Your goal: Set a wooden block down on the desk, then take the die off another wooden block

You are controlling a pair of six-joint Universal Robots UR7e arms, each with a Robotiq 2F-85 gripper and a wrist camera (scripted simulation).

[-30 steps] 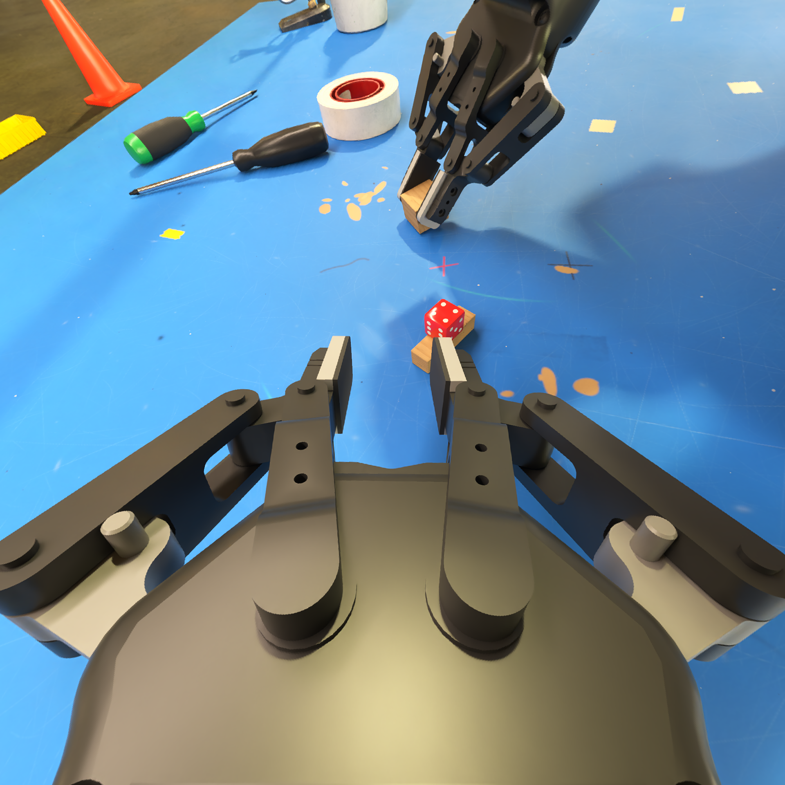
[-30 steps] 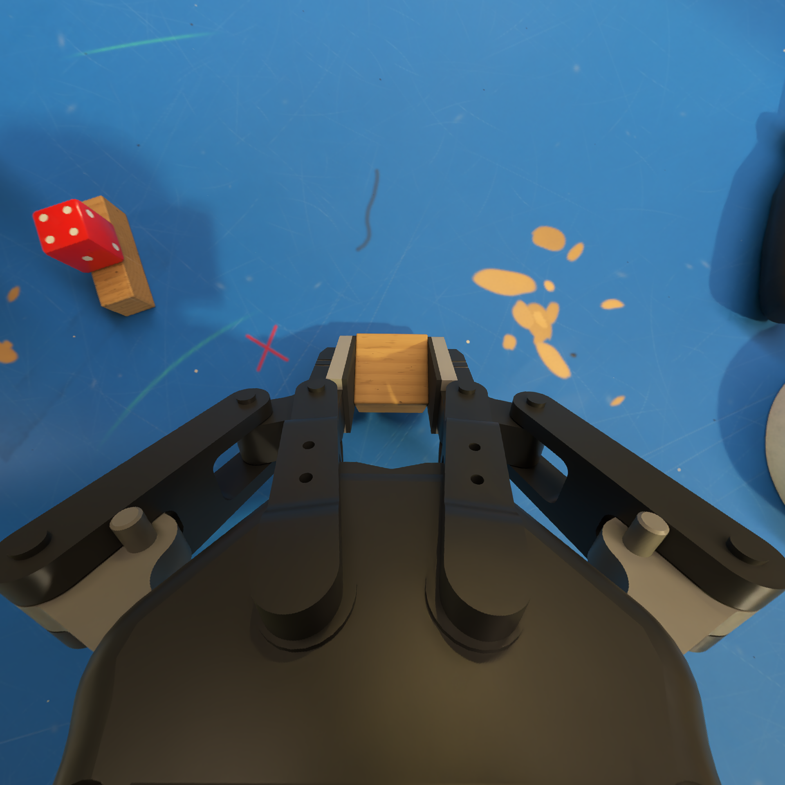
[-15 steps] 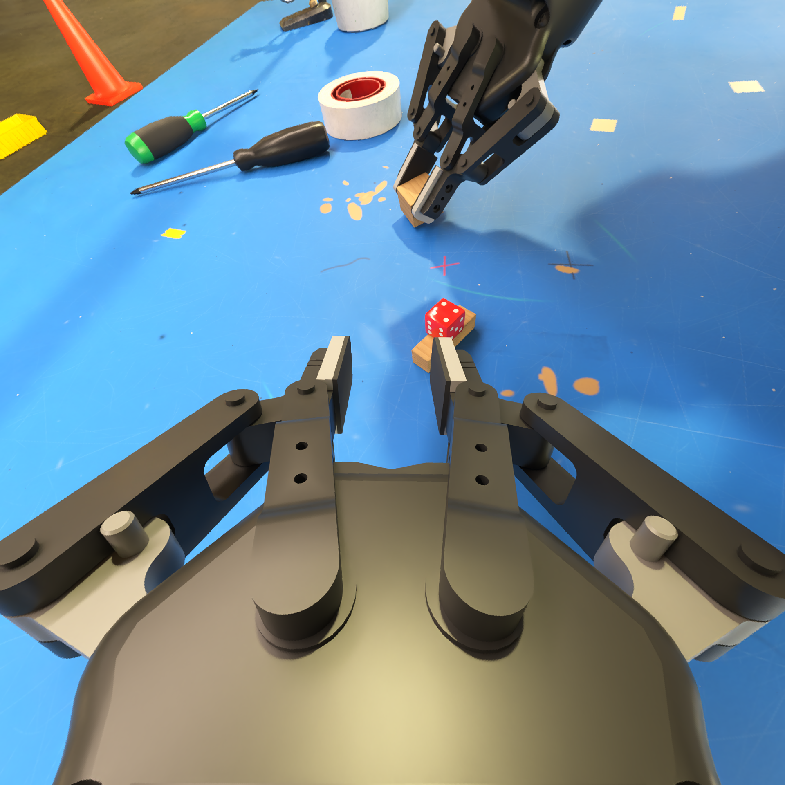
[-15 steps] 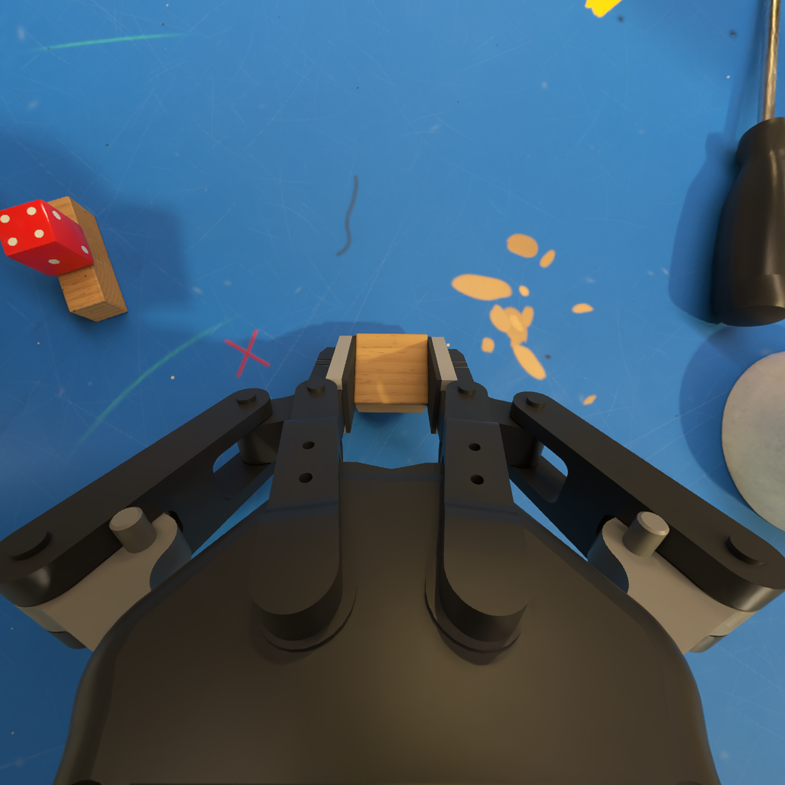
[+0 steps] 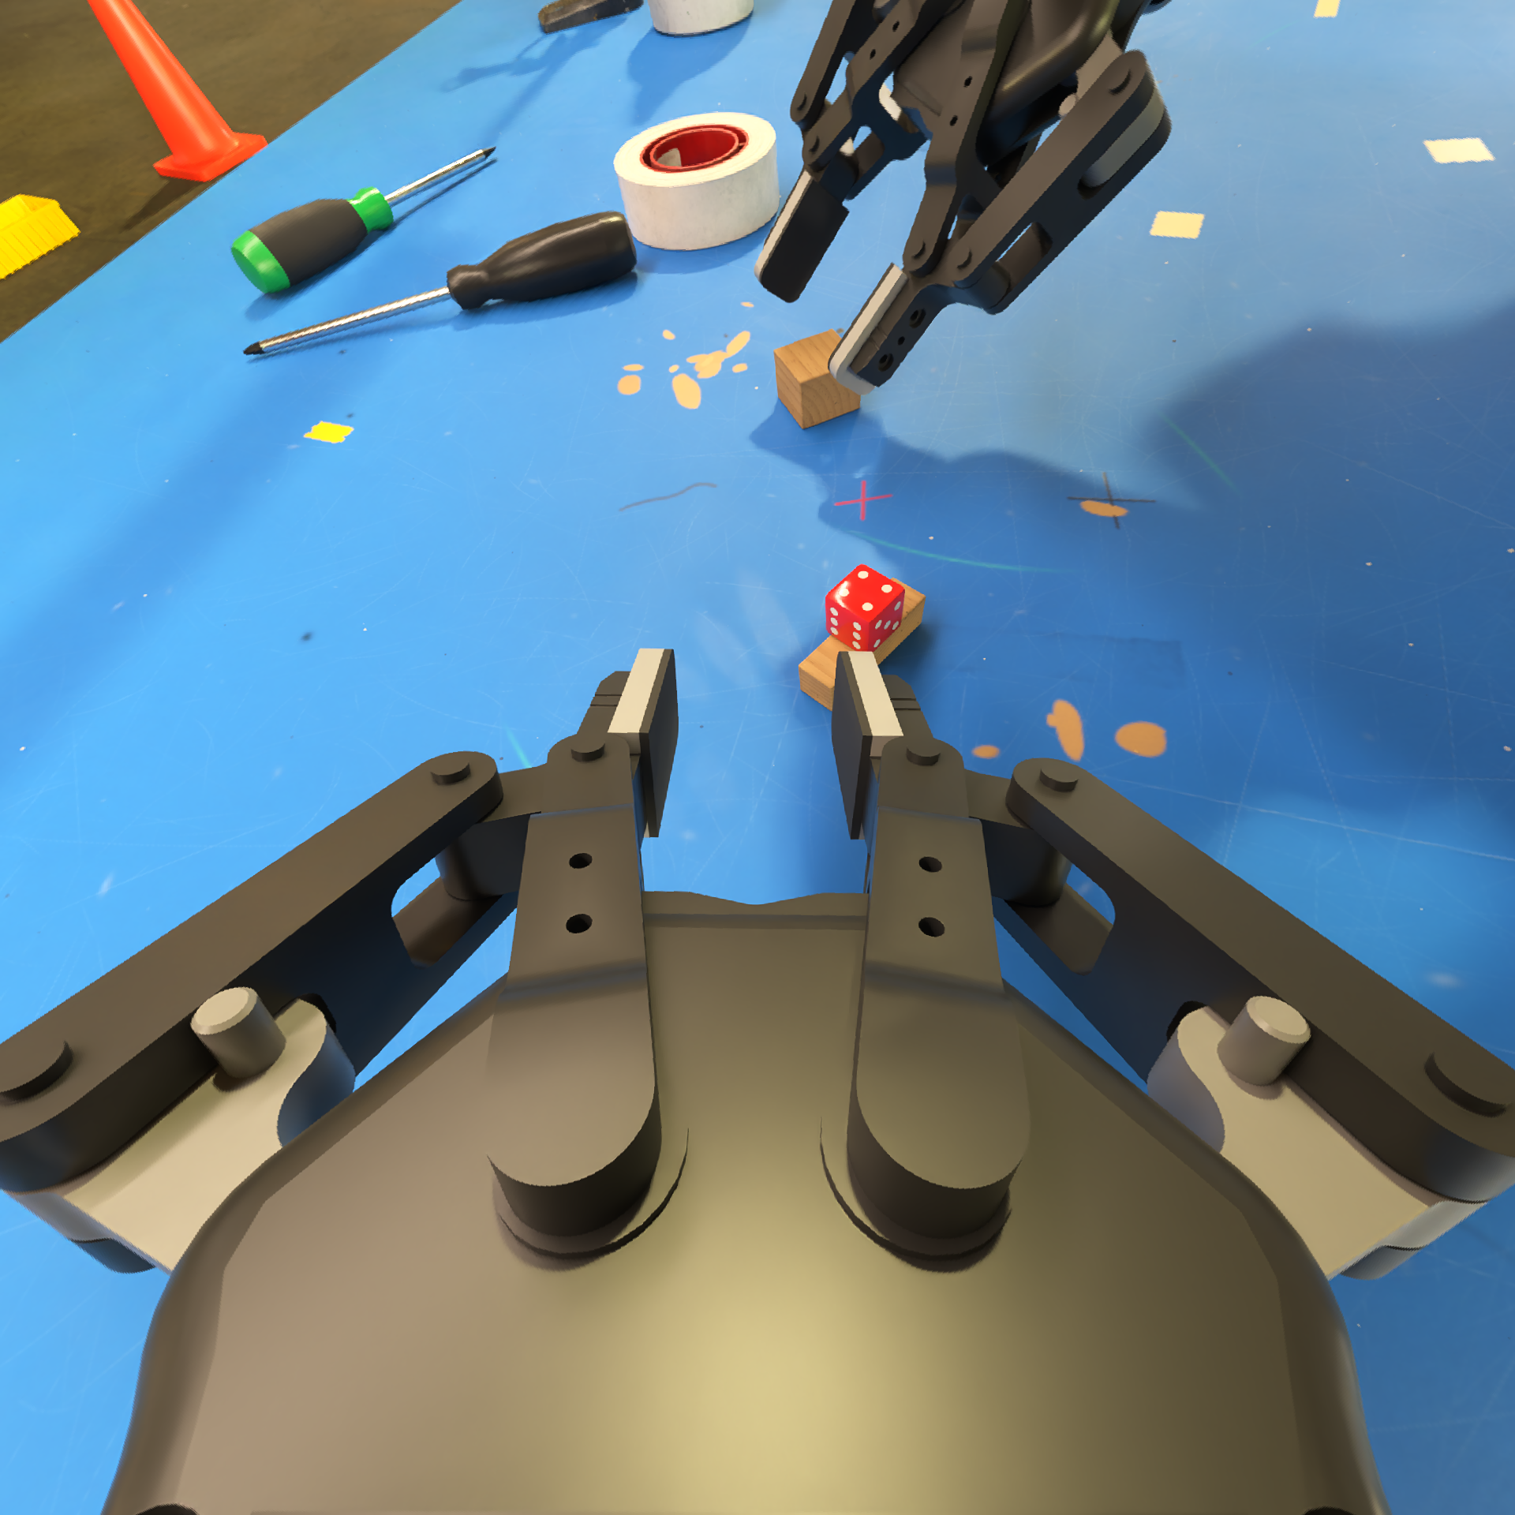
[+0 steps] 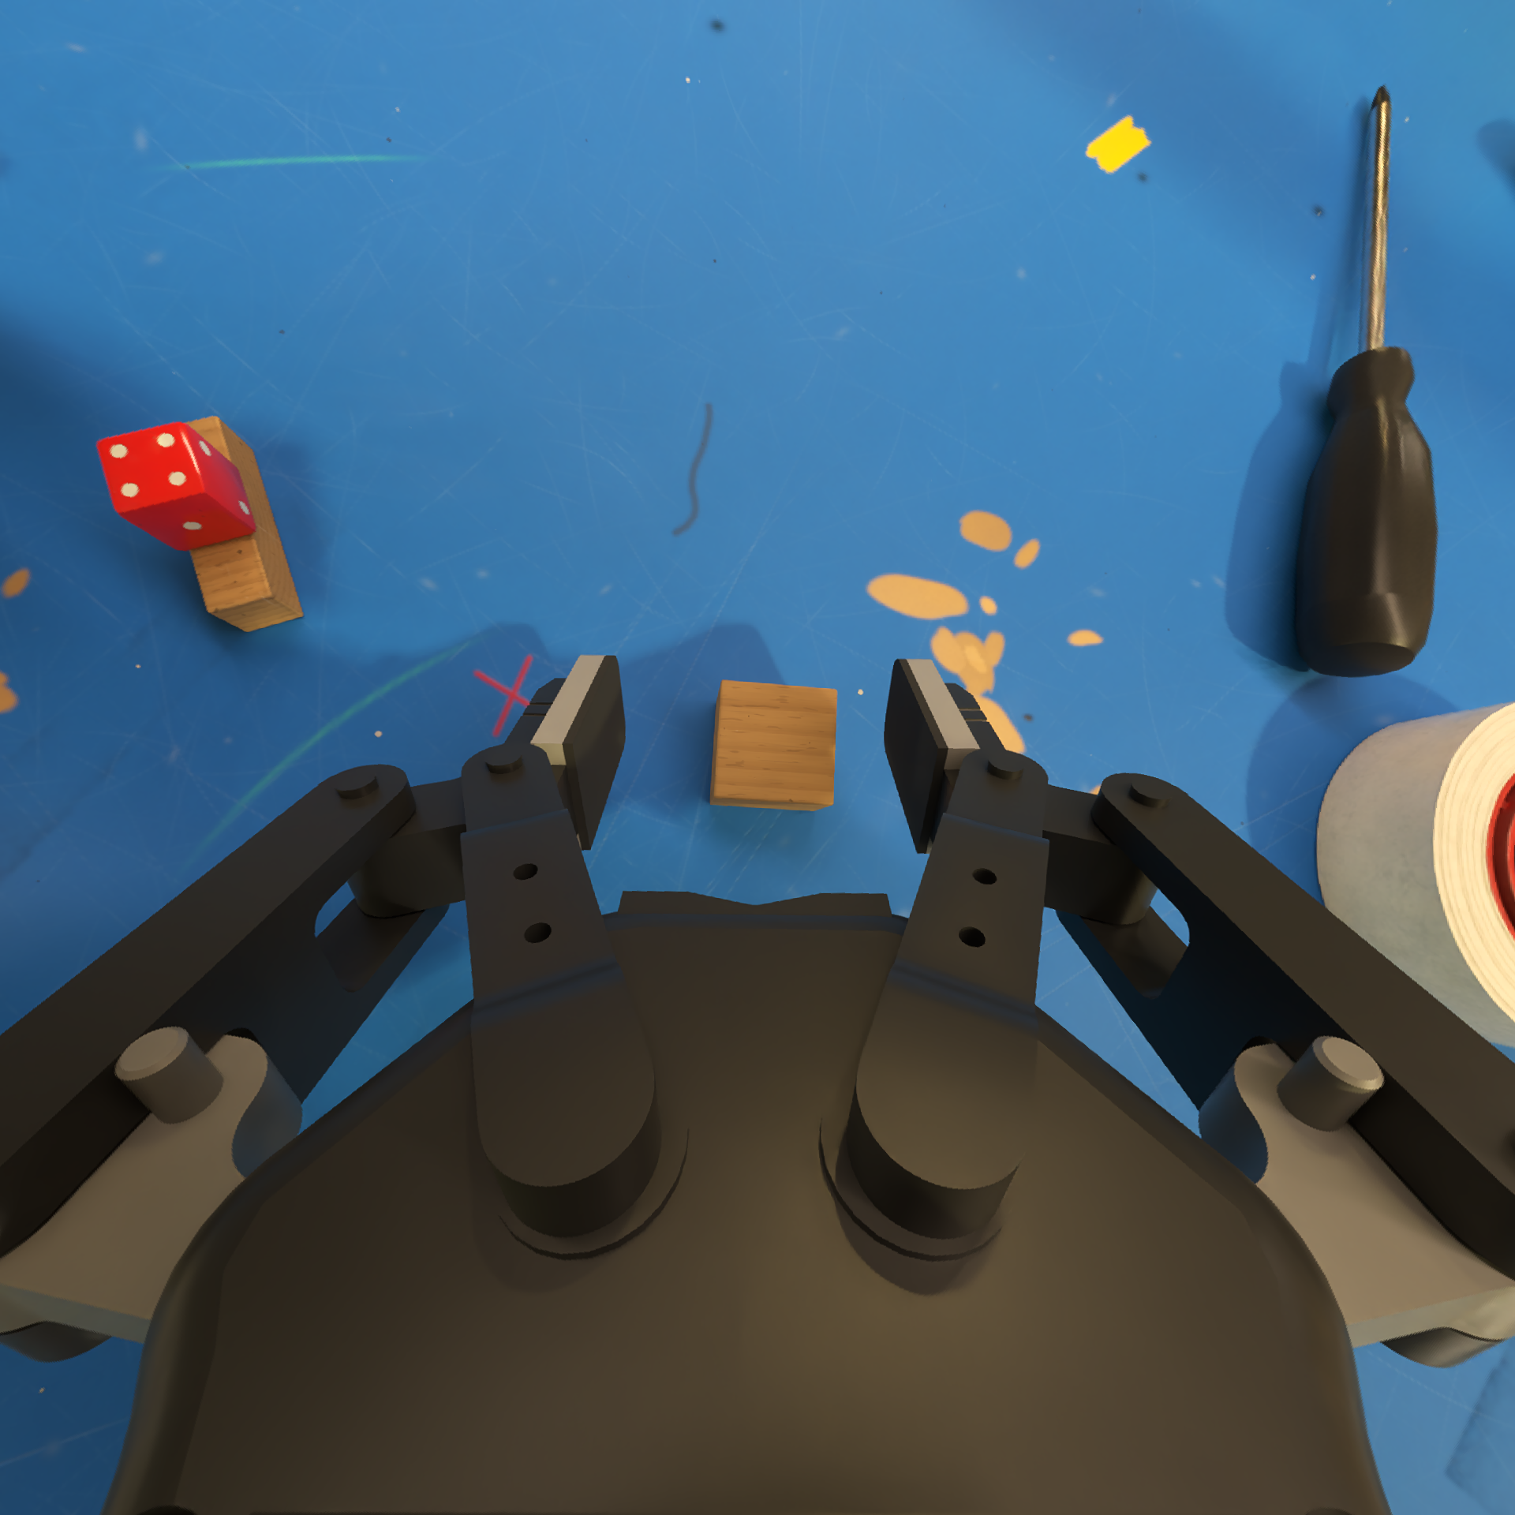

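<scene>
Small wooden cube [image 6: 774,744] on the blue desk [image 6: 820,287], freed.
We see right gripper [image 6: 752,742] spread around it, left gripper [image 5: 754,738] parted, empty; only its view shows the orange cone [image 5: 168,98].

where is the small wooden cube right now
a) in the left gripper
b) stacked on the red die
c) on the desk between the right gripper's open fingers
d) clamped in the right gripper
c: the wooden cube sits on the blue desk, with a gap on each side to the right gripper fingers.

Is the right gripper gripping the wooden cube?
No. The right gripper is open, with the wooden cube on the desk clear of both fingers.
</scene>
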